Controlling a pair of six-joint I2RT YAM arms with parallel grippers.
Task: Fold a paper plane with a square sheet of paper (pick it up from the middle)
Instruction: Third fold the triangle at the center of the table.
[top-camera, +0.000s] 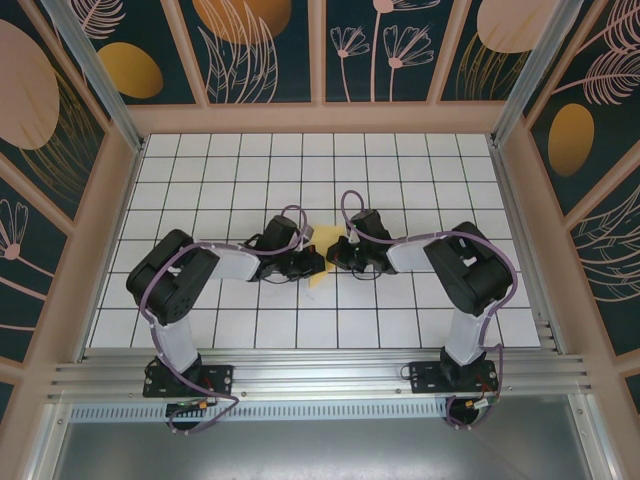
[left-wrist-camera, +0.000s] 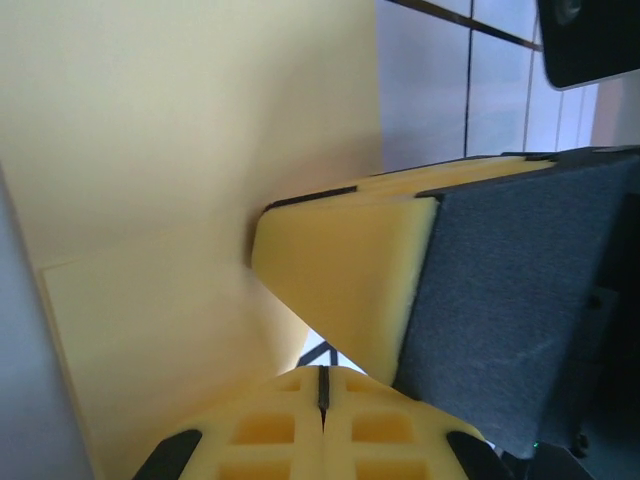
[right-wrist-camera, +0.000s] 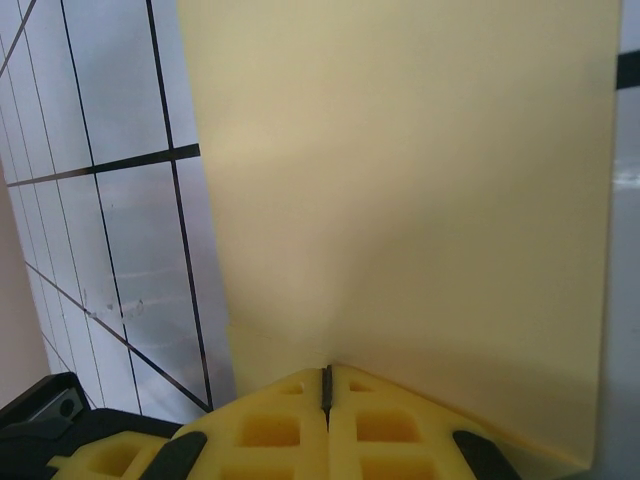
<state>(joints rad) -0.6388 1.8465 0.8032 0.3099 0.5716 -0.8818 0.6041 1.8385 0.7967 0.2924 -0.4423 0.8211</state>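
The square sheet of paper (top-camera: 321, 272) is a small yellow patch on the white grid table between my two grippers. The left gripper (top-camera: 314, 262) and the right gripper (top-camera: 336, 254) meet tip to tip over it. In the left wrist view the paper (left-wrist-camera: 190, 150) has a folded layer at the lower left. The left gripper (left-wrist-camera: 323, 385) is shut, its tips on the paper with the sheet pinched between them. Just beyond it lies a yellow finger (left-wrist-camera: 345, 270) of the right gripper. In the right wrist view the paper (right-wrist-camera: 420, 180) puckers into the seam of the shut right gripper (right-wrist-camera: 326, 378).
The white grid table (top-camera: 230, 170) is walled by wooden-framed panels (top-camera: 315, 60) on three sides. A metal rail (top-camera: 320, 372) runs along the near edge, where both arm bases are bolted. Bare tiles (right-wrist-camera: 120, 200) lie to the left of the paper.
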